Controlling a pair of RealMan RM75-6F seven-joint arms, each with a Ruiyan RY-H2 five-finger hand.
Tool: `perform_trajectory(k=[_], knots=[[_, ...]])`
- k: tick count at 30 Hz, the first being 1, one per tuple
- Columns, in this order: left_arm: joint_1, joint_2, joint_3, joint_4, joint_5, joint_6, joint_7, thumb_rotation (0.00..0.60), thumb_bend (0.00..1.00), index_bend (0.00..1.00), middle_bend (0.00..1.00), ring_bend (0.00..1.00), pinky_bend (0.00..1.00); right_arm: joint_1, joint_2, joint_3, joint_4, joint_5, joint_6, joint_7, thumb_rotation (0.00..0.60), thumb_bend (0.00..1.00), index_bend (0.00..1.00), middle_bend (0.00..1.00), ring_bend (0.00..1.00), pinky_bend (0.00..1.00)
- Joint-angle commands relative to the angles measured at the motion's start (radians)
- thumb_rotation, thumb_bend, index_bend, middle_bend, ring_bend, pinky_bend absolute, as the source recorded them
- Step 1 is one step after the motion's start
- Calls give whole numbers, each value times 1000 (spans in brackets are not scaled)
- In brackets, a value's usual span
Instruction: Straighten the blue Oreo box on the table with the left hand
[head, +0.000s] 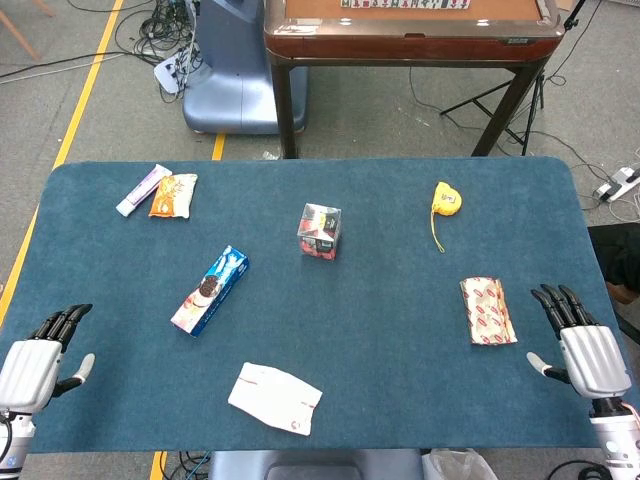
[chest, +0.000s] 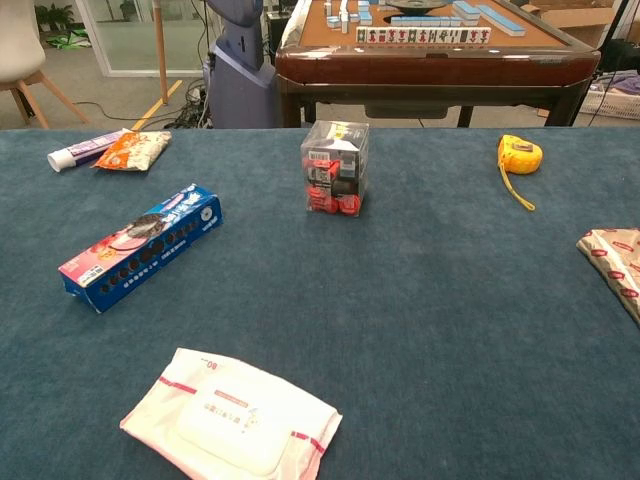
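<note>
Blue-clothed counter (head: 400, 330). Oreo box (head: 210, 291) lies flat and skewed near the left edge. Left hand (head: 40, 365) at the near-left corner, fingers apart, holding nothing. Right hand (head: 585, 350) at the near-right corner, likewise empty and spread.

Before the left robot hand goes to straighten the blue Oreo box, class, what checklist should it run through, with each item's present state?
1. Left robot hand empty, fingers apart: ok.
2. Long blue cardboard Oreo box in plain view: ok.
3. Box already straight: not ok, it lies diagonally.
4. Bare blue table between robot hand and box: ok.
5. White wet-wipe pack apart from the box: ok.
6. Right robot hand away at the right side: ok.
</note>
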Motion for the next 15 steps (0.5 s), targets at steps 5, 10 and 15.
perform_trajectory(k=[5,10,15], knots=[[3,-2,-1,5,-1,6,-9,600,341,140,175,188,437,0,4,-5,-6,-10,4,-1,600,151,132,94,25,372],[-16,-3,-14,-4,-3,-10,-30,600,331,145,175,188,438,5,14,4,-7,4,-1,11,600,150,140,100,24,342],[-49,-3,-34,-29,-19,-52,-80,600,155,161,175,188,422,0,15,3,-6,6,6,14,600,150,155,105,24,335]])
